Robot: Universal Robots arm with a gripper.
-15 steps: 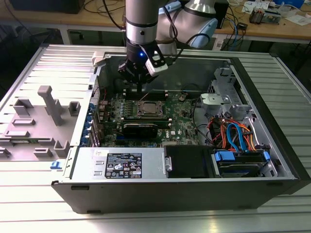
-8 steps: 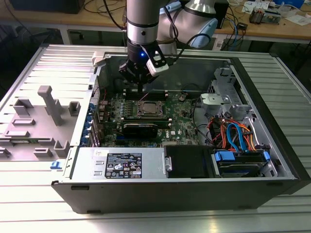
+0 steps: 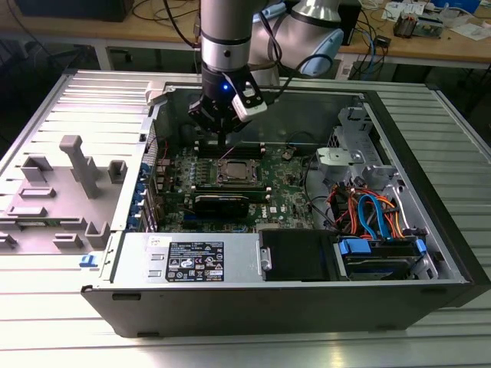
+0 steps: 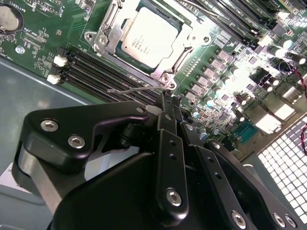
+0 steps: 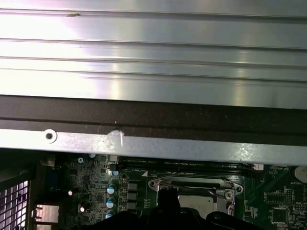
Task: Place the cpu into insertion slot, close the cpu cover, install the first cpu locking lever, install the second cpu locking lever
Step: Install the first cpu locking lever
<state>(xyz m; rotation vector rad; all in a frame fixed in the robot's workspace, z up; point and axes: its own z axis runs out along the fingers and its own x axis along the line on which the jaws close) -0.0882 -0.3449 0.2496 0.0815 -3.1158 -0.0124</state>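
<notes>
The chip (image 4: 148, 36) sits in its socket (image 4: 163, 75) under the lowered metal frame (image 4: 106, 29). The jaws, pressed together, hover at the thin wire lever (image 4: 134, 89) beside it. Slipping off that springy wire could let them scrape the green board (image 4: 29, 48).

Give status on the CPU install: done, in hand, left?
Done: the flat square silvery-grey cpu sits in the metal-rimmed square insertion slot, the thin silver-grey cpu cover frame down over it. In hand: the black gripper, shut, tips at a thin wire locking lever sticking out unlatched. Left: latching that lever; whether the other is latched is unclear.
</notes>
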